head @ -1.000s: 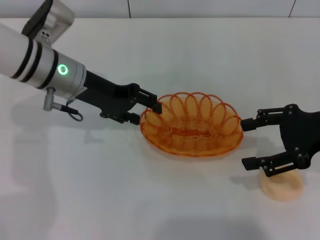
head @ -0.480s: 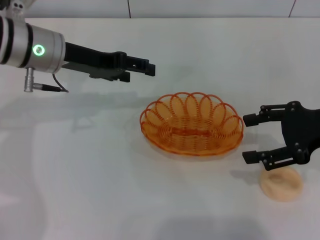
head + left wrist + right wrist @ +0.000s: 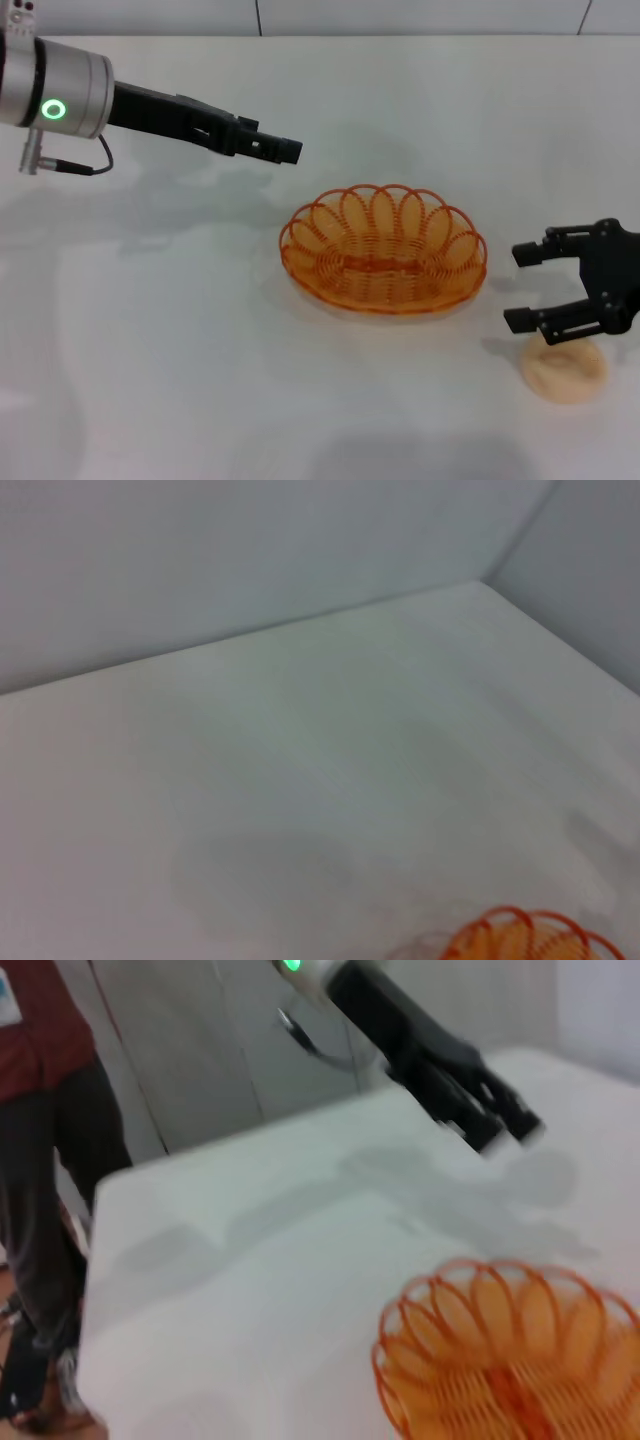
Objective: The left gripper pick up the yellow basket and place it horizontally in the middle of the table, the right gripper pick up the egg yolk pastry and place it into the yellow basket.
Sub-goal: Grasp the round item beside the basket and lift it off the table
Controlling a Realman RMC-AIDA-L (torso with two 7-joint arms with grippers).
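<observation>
The yellow basket (image 3: 383,250) lies flat on the white table (image 3: 180,360), near the middle, empty. It also shows in the right wrist view (image 3: 510,1360), and its rim shows in the left wrist view (image 3: 525,935). My left gripper (image 3: 285,150) is raised, behind and to the left of the basket, clear of it; the right wrist view also shows it (image 3: 490,1120). My right gripper (image 3: 520,286) is open and empty, to the right of the basket, its fingers raised near the egg yolk pastry (image 3: 563,372) on the table.
A person in a dark red top (image 3: 40,1110) stands beyond the table's far edge in the right wrist view. A grey wall (image 3: 250,550) runs behind the table.
My left gripper has let go of the basket's left rim and pulled up and away to the back left. My right gripper has shifted slightly right, toward the pastry. The basket stayed in place.
</observation>
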